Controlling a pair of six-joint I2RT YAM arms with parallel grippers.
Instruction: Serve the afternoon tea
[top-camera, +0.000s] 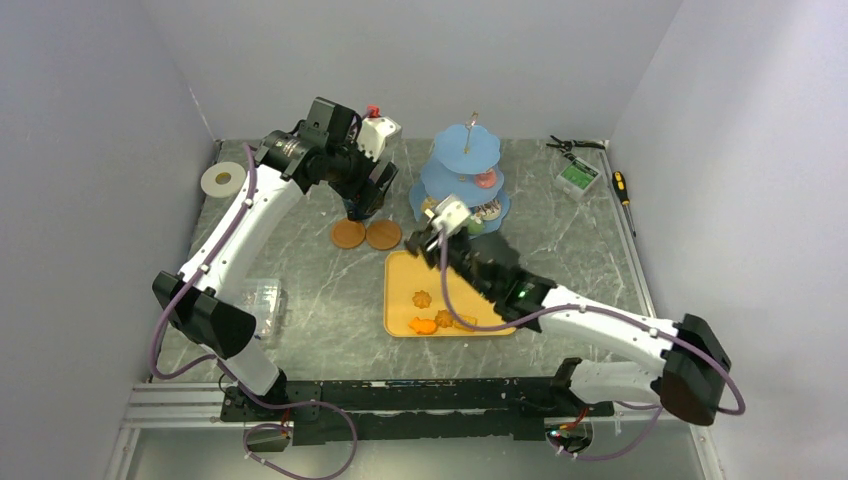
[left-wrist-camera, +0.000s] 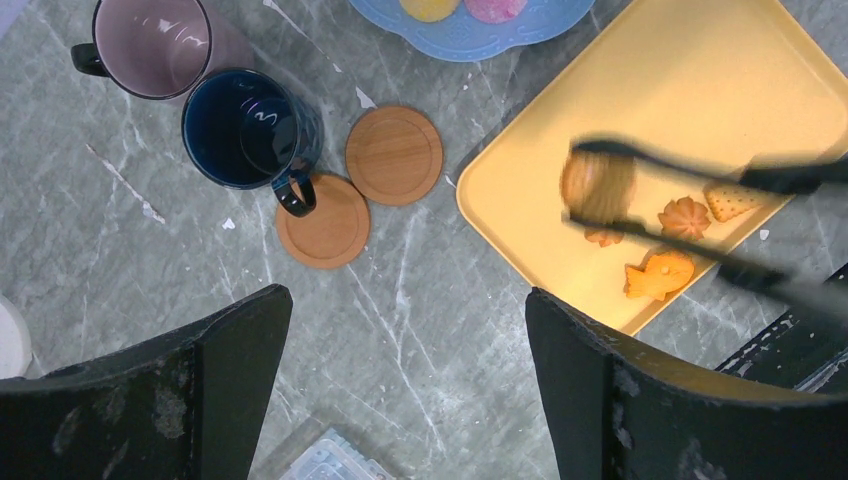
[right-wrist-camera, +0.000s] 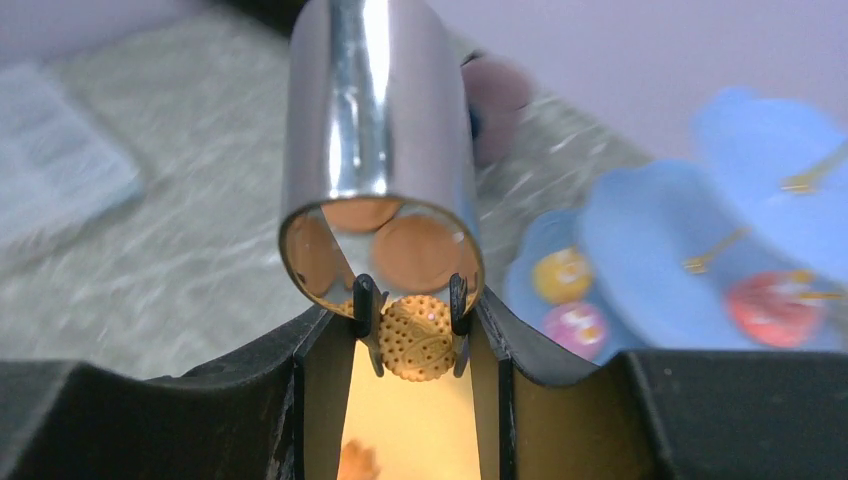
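Observation:
My right gripper (right-wrist-camera: 412, 322) is shut on the black-tipped metal tongs (right-wrist-camera: 380, 130). The tongs pinch a round orange biscuit (right-wrist-camera: 417, 338) above the yellow tray (left-wrist-camera: 650, 120); the biscuit also shows in the left wrist view (left-wrist-camera: 597, 185). Four more biscuits (left-wrist-camera: 657, 275) lie on the tray. The light-blue stand (top-camera: 465, 165) holds doughnuts (right-wrist-camera: 562, 275) on its lower tiers. My left gripper (left-wrist-camera: 410, 340) is open and empty, high above the table near the mugs. The dark-blue mug (left-wrist-camera: 250, 125) and mauve mug (left-wrist-camera: 150, 45) stand beside two brown coasters (left-wrist-camera: 394, 155).
A white tape roll (top-camera: 222, 180) lies at the back left. A clear plastic box (top-camera: 262, 300) sits by the left arm. Pliers (top-camera: 575, 145), a green box (top-camera: 578, 177) and a screwdriver (top-camera: 622, 190) lie at the back right. Grey walls enclose three sides.

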